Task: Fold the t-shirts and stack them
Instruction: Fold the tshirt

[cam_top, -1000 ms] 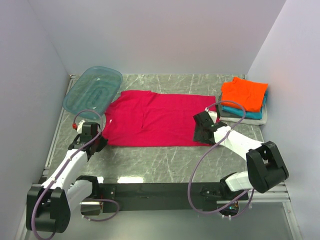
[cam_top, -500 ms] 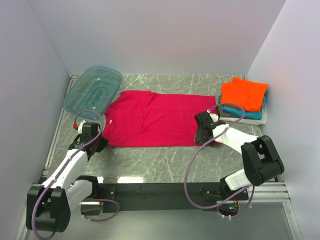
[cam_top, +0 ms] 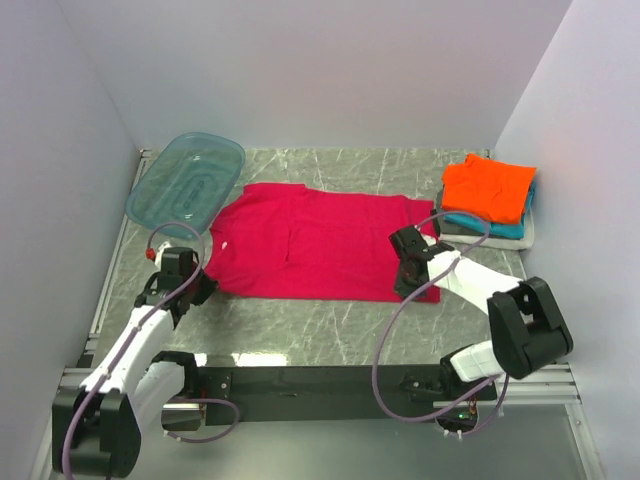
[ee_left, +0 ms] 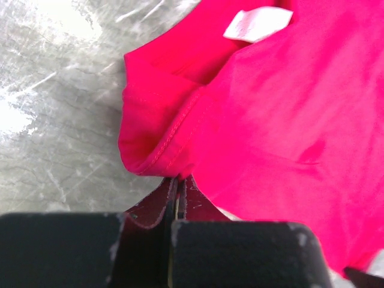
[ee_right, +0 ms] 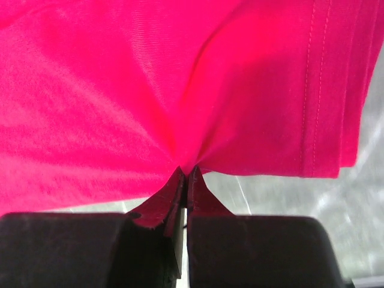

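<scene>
Crimson-magenta cotton t-shirt (cam_top: 320, 245) stretches lengthwise between the pincers, ahead of both: left pincer (ee_left: 178, 189) clenched on its collar-end near edge, right pincer (ee_right: 186, 177) clenched on its hem-end.

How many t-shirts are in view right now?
4. The crimson shirt lies spread in the middle. At the far right, the orange shirt tops a stack, with the teal shirt and grey-white shirt showing only edges beneath. Others could be hidden inside.

Bright even light; glare on table (ee_left: 36, 114)
</scene>
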